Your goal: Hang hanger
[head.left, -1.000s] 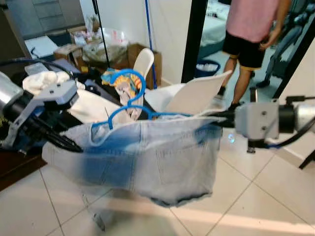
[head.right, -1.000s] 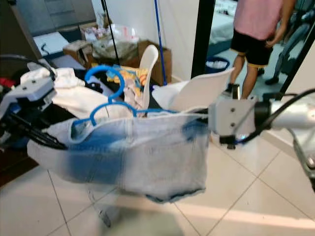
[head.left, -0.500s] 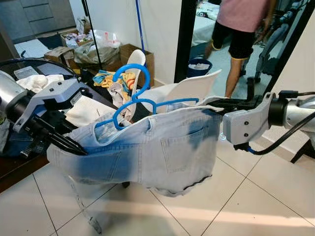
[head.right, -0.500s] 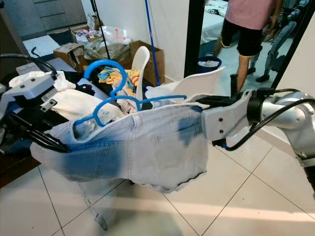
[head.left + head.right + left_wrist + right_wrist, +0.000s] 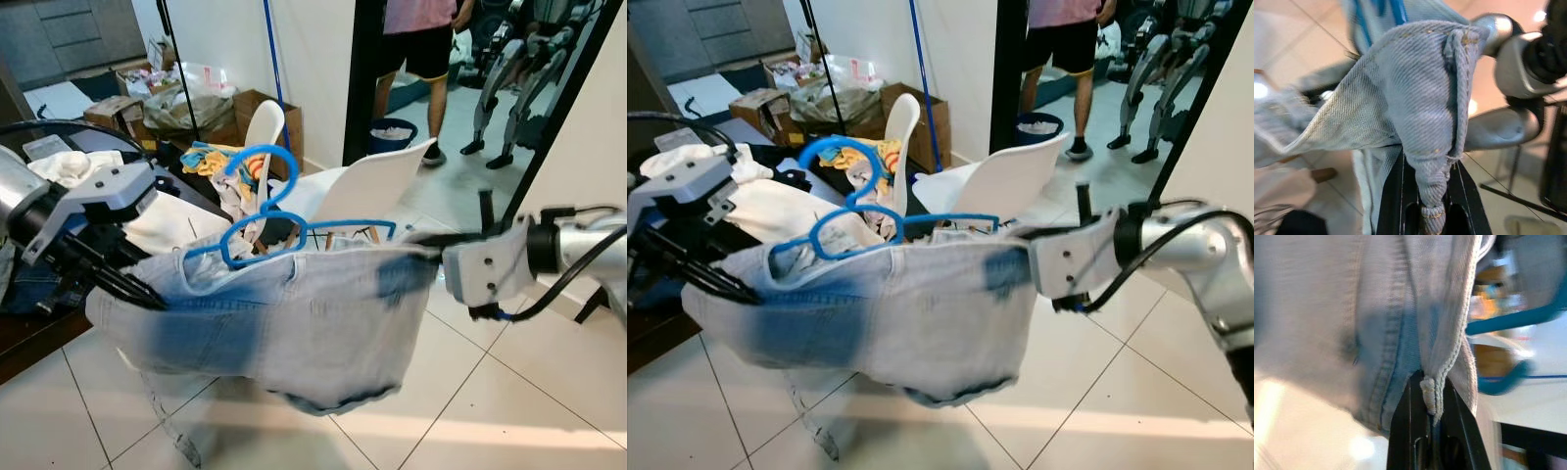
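Denim shorts (image 5: 294, 323) hiding blue hanger (image 5: 294, 230) base, pinched by left gripper (image 5: 147, 297), right gripper (image 5: 431, 245)

My black left gripper (image 5: 147, 297) and right gripper (image 5: 427, 240) pinch pale, blue-blotched denim (image 5: 284, 318) on a bright blue hanger (image 5: 257, 211); floor tiles (image 5: 509, 411) cream.

A blue hanger (image 5: 263, 223) sits tilted in the waist of pale denim shorts (image 5: 294, 318), hook up.

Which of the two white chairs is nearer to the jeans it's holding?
The low, tilted white chair, just behind the denim shorts and blue hanger; the upright chair stands farther back by the boxes.
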You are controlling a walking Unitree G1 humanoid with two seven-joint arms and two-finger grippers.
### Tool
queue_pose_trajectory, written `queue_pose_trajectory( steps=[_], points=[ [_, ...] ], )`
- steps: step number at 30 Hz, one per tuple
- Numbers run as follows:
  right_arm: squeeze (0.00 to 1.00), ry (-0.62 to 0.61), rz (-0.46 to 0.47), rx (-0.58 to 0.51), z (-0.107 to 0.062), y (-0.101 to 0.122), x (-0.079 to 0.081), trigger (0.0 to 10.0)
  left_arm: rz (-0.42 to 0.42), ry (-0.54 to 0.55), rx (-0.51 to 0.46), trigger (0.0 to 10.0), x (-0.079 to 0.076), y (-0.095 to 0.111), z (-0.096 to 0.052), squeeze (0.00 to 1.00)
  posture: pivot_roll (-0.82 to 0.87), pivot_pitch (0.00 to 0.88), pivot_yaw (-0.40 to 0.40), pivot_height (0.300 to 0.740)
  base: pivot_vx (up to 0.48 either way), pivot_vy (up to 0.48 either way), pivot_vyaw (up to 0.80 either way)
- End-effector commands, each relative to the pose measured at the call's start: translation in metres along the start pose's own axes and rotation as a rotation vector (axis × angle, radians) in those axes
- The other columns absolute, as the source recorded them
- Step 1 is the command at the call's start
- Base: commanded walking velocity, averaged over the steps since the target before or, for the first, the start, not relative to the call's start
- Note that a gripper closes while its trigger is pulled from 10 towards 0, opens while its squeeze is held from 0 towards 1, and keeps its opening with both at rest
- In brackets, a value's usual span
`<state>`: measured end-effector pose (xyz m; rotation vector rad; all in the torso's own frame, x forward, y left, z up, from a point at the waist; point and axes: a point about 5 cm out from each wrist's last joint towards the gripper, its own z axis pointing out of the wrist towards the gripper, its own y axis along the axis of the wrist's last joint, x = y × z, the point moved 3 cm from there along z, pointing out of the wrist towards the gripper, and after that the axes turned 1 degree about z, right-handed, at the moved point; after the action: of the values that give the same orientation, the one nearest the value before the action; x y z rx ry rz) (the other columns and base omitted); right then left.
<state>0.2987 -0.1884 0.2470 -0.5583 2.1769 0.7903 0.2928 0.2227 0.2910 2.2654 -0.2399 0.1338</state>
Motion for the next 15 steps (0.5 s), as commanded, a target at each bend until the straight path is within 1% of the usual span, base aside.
queue_pose_trajectory(
  steps=[1, 4, 9, 11, 12, 13, 15],
  points=[
    [0.00, 0.015, 0.022, 0.022, -0.006, -0.003, 0.000, 0.0, 0.034, -0.006, -0.012, 10.0, 0.001, 0.007, -0.007, 0.00, -0.02, 0.041, 0.017, 0.740, 0.000, 0.000, 0.00],
    [0.00, 0.029, 0.043, 0.008, -0.005, -0.003, 0.004, 0.0, 0.058, 0.014, -0.037, 10.0, 0.003, 0.013, -0.012, 0.00, -0.02, 0.041, 0.016, 0.740, 0.000, 0.000, 0.00],
    [0.00, 0.024, 0.050, -0.004, -0.005, -0.003, 0.004, 0.0, 0.071, 0.012, -0.057, 10.0, 0.001, 0.017, -0.012, 0.00, -0.02, 0.042, 0.013, 0.740, 0.000, 0.000, 0.00],
    [0.00, -0.002, 0.021, 0.013, -0.006, -0.005, -0.001, 0.0, 0.060, -0.020, -0.061, 10.0, -0.005, 0.016, -0.009, 0.00, -0.02, 0.043, 0.012, 0.740, 0.000, 0.000, 0.00],
    [0.00, -0.002, 0.021, 0.013, -0.006, -0.005, -0.001, 0.0, 0.060, -0.020, -0.061, 10.0, -0.005, 0.016, -0.009, 0.00, -0.02, 0.043, 0.012, 0.740, 0.000, 0.000, 0.00],
    [0.00, -0.033, 0.007, 0.024, -0.008, -0.006, -0.008, 0.0, 0.042, -0.048, -0.049, 10.0, -0.011, 0.013, -0.005, 0.00, -0.02, 0.043, 0.015, 0.740, 0.000, 0.000, 0.00],
    [0.00, -0.053, 0.005, 0.032, -0.011, -0.006, -0.013, 0.0, 0.036, -0.053, -0.042, 10.0, -0.012, 0.010, -0.005, 0.00, -0.02, 0.043, 0.012, 0.740, 0.000, 0.000, 0.00]
  ],
)
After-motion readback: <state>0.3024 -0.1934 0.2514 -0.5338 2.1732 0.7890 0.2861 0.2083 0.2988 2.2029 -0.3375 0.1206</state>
